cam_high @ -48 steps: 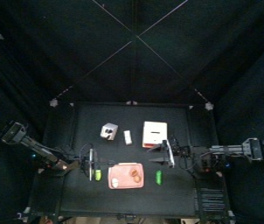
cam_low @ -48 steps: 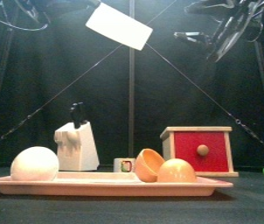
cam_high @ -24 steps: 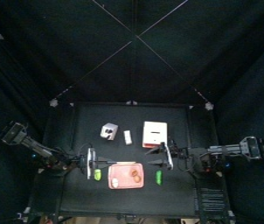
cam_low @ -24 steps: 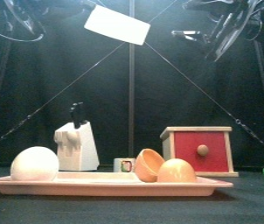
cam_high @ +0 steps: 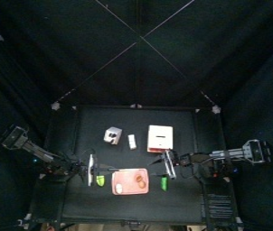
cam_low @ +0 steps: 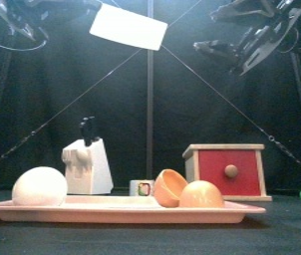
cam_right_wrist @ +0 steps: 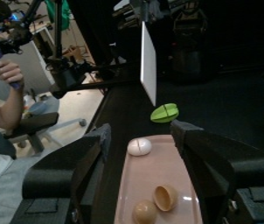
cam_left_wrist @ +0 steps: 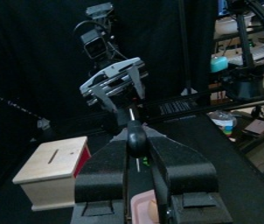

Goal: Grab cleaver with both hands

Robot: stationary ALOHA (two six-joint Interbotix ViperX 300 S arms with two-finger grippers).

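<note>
Front view: left pincer point(cam_low: 84, 10) pinches cleaver point(cam_low: 128, 27) held aloft; right pincer point(cam_low: 233, 47), spread, should square up on its free end.

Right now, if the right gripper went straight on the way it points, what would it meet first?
Probably the white cleaver blade, held up edge-on ahead of the right gripper and between its open jaws. Depth is unclear, so the gap cannot be judged.

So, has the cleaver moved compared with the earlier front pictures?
Yes. In the front view the cleaver has drifted left and slightly higher, judged against the knife block, which stands unchanged below it on the table.
</note>
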